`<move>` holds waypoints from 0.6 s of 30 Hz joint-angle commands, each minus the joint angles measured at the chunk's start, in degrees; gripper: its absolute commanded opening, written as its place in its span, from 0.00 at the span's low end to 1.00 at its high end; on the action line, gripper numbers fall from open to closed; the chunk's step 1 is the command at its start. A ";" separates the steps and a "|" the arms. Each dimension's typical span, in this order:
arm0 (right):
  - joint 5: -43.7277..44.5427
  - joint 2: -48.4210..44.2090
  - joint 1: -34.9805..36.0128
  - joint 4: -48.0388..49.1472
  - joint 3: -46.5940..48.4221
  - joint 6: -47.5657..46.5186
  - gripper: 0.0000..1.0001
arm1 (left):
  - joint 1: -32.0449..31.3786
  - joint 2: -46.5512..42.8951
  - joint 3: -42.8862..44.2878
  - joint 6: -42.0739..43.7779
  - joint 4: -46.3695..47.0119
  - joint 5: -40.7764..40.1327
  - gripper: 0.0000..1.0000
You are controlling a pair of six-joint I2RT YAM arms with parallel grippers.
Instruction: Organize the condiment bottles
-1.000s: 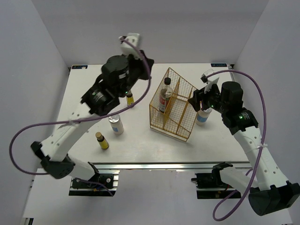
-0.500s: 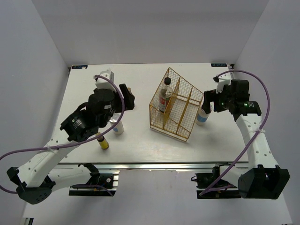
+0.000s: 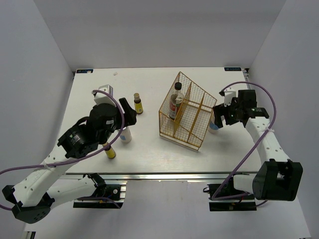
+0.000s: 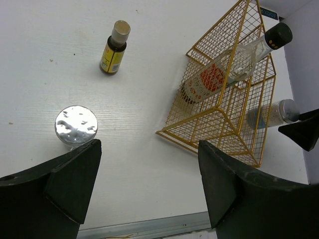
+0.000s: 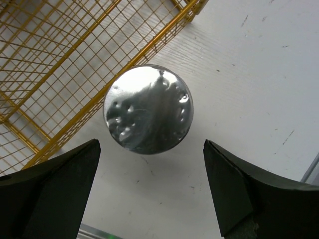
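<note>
Hovering over the bench (image 3: pixel 149 79) near its right edge, my right gripper (image 5: pixel 152 144) has its fingers (image 5: pixel 55 189) spread wide, released and grasping nothing. From the wrist, the silver lid of a white bottle (image 5: pixel 148 108) shows between them, touching neither one. This bottle stands on the bench just beside the right side of the gold wire basket (image 3: pixel 192 132).

My left gripper (image 4: pixel 148 144) is likewise released, its fingers wide apart above bare bench on the left half. The second white bottle (image 4: pixel 76 125), also silver-lidded, stands just by the tip of one finger in the wrist view, outside the gap. One amber bottle (image 4: pixel 114 47) with a yellow label stands upright further toward the far edge, apart from the basket. The other amber bottle (image 3: pixel 108 150) stands close to the near edge, near the second white bottle. The clear bottle (image 4: pixel 224 69), with its red label and dark cap, is inside the basket, in a compartment on the left side. The basket itself rests around the middle of the bench, somewhat toward the right edge.
</note>
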 commanded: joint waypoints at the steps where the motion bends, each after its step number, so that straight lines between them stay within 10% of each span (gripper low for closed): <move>1: 1.55 0.54 -0.20 5.26 -1.02 -1.61 0.89 | 0.11 -1.11 -0.60 -1.43 -0.71 -0.37 0.88; 18: -7.76 7.57 -2.66 16.08 -1.90 -7.32 0.75 | 0.20 -1.73 -2.10 -3.19 -1.41 -0.02 0.88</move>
